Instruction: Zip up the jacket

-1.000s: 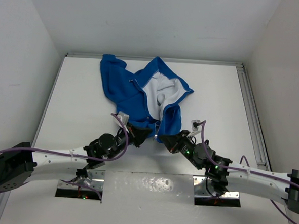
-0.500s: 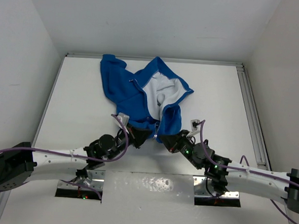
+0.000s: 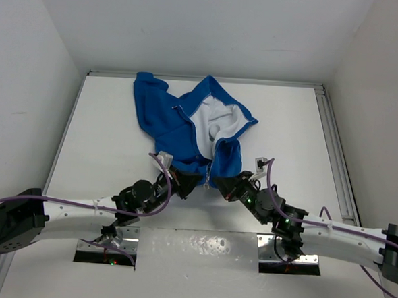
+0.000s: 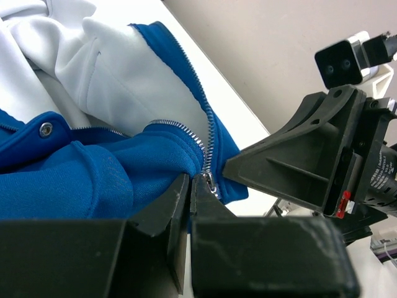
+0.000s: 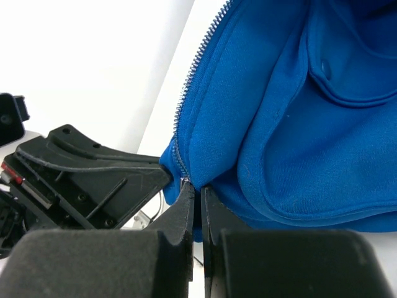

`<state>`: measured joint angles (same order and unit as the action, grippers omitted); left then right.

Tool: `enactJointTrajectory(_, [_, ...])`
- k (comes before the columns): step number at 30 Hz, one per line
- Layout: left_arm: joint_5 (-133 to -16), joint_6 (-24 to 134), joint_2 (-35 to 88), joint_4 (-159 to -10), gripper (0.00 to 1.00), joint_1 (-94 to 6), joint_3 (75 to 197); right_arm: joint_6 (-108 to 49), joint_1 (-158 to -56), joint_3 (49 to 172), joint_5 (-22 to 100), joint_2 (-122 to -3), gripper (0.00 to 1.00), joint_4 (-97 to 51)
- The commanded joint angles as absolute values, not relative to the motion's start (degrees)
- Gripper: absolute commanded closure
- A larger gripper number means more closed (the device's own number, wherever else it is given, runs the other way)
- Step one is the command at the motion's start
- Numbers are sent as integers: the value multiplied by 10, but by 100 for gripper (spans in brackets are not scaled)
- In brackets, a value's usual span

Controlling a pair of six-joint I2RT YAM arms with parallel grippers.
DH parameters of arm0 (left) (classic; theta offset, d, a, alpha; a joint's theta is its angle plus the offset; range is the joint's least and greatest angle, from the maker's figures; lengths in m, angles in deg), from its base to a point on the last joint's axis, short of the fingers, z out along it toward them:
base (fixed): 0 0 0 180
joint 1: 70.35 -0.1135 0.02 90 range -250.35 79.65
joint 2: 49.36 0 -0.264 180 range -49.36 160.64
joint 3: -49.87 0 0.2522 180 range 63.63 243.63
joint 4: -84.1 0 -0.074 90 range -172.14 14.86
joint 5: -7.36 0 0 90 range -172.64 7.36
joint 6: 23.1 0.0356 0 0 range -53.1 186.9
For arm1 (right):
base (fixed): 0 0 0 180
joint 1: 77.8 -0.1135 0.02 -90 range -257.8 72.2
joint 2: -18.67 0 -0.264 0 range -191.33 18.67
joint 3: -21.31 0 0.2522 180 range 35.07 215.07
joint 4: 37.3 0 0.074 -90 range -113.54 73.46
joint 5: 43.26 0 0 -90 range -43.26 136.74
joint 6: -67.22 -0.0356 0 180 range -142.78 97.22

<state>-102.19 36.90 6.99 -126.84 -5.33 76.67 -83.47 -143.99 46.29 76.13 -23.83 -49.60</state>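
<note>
Blue jacket (image 3: 167,117), right pincer (image 3: 218,183) alongside

The jacket (image 3: 177,124) is soft, matt blue fleece with a smooth white lining (image 4: 118,87); its zipper (image 4: 206,133) has shiny metal teeth. The left claw (image 4: 191,186) and right claw (image 5: 197,194) are matt black plastic, slightly rough. The bench (image 3: 105,130) is smooth and white.

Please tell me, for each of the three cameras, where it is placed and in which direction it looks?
Top external: fixed above and behind the bases, looking down at the table and the jacket; both arms show, the left gripper and the right gripper at its hem.
Left wrist: low, looking along its own fingers at the zipper; the right gripper shows opposite.
Right wrist: low, looking past its own fingers at the blue hem; the left gripper shows at left.
Shared: both wrist views show the zipper's bottom end.
</note>
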Motion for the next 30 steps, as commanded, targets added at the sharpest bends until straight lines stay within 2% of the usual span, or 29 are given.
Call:
enactJointTrajectory(1, [-1005, 372, 70, -1286, 100, -38, 765, -834, -1442, 511, 771, -249, 100, -511])
enactJointTrajectory(13, [-971, 350, 44, -1182, 100, -37, 777, -795, -1442, 566, 785, -255, 100, -438])
enactJointTrajectory(18, [-943, 335, 36, -1157, 100, -38, 780, -800, -1442, 593, 778, -292, 100, -389])
enactJointTrajectory(30, [-838, 308, 42, -1099, 100, -37, 766, -886, -1442, 511, 767, -325, 100, -360])
